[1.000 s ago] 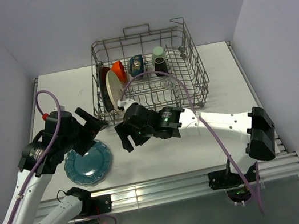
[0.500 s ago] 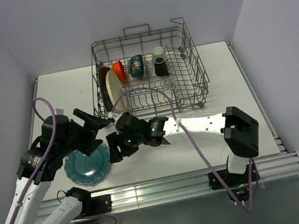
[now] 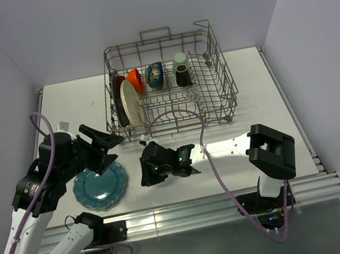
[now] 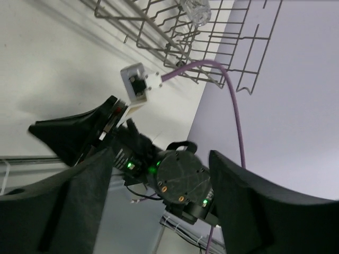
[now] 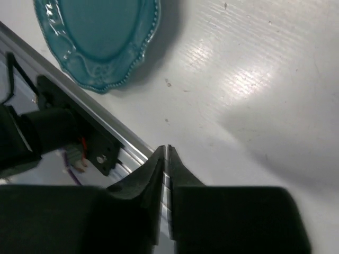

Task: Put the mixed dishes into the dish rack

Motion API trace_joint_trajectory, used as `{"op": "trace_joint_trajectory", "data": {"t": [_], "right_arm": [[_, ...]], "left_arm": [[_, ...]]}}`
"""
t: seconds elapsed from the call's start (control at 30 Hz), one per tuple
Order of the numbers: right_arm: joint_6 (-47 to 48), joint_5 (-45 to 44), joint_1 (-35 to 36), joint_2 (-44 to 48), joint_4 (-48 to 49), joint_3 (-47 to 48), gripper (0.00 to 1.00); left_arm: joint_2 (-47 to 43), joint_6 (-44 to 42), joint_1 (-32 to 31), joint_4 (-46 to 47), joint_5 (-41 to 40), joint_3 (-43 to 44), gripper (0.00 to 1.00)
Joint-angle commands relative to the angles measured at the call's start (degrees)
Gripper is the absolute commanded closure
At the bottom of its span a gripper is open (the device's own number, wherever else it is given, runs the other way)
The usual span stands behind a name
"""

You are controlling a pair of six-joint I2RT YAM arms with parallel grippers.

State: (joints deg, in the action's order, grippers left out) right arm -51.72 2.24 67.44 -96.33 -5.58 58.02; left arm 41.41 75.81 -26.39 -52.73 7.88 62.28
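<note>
The teal scalloped plate [image 3: 100, 184] lies flat on the white table near its front left; it also shows in the right wrist view [image 5: 100, 37]. My left gripper [image 3: 111, 149] is open and empty, raised high above the plate's far right edge; its wrist view [image 4: 159, 159] looks at the right arm. My right gripper [image 3: 145, 178] is shut and empty, low over the table to the right of the plate, its tips [image 5: 166, 149] near the front rail. The dish rack [image 3: 218, 102] holds a cream plate [image 3: 129, 101], red-orange bowl [image 3: 134, 79], dark bowl [image 3: 155, 75], pale green cup [image 3: 180, 59], brown mug [image 3: 183, 76] and clear glass [image 3: 194, 94].
A dark plate [image 3: 117, 93] stands behind the cream one at the rack's left end. An aluminium rail [image 3: 191, 212] runs along the table's near edge. A purple cable [image 3: 174, 114] loops from the right arm in front of the rack. Walls close in on three sides.
My right arm has swung away from the rack, down and toward the near edge beside the teal plate. My left arm has drawn back slightly to the left, still open.
</note>
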Motion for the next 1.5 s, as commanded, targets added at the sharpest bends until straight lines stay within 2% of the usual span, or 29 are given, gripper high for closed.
{"op": "trace_joint_trajectory", "data": {"t": [0.0,0.03,0.1,0.23,0.4,0.53,0.67,0.77,1.0,1.3,1.4,1.43,1.47], "right_arm": [[1.7,-3.3,2.7,4.8,2.7,0.2,0.55],[3.2,-2.9,2.8,5.2,2.2,0.0,0.41],[4.3,1.7,2.3,4.8,4.2,-0.4,0.2],[1.5,4.6,1.2,1.6,7.9,2.9,0.16],[-5.0,5.9,0.9,-3.3,15.9,3.5,0.16],[-7.3,7.5,0.6,-8.1,20.1,3.6,0.18],[-12.2,9.5,-0.6,-14.8,31.2,1.8,0.22],[-14.6,10.2,-1.1,-19.0,35.1,2.3,0.26],[-17.5,8.0,-1.3,-23.5,36.3,4.3,0.34],[-26.3,2.2,-1.4,-26.1,36.1,2.8,0.55],[-28.8,2.2,-2.0,-27.3,37.6,2.1,0.72],[-29.7,2.2,-2.1,-27.3,38.1,1.1,0.86],[-31.1,2.3,-2.6,-27.2,39.9,0.2,0.91]], "left_arm": [[1.1,-3.9,-0.1,-4.4,-3.1,7.2,0.19],[1.0,-5.0,-0.1,-3.7,-3.3,7.5,0.16],[2.2,-6.7,-0.1,-4.7,-3.0,9.7,0.11],[4.6,-7.2,-0.1,-6.2,-1.6,11.2,0.1],[-3.5,-3.8,-0.1,-1.0,-0.9,3.1,0.09],[-2.9,-4.6,-0.1,-2.9,-1.1,5.1,0.08],[-0.5,-5.8,-0.1,-4.6,0.2,8.1,0.08],[0.3,-6.5,-0.1,-6.1,-0.4,10.5,0.08],[-0.1,-6.7,-0.1,-8.4,-0.7,12.2,0.07],[-0.8,-5.7,-0.1,-10.5,-1.0,11.8,0.07],[-1.4,-5.1,-0.1,-10.7,-0.7,10.9,0.07],[-1.4,-5.1,-0.1,-10.9,-0.5,10.8,0.07],[-1.4,-5.2,-0.1,-11.0,-0.5,10.8,0.07]]}}
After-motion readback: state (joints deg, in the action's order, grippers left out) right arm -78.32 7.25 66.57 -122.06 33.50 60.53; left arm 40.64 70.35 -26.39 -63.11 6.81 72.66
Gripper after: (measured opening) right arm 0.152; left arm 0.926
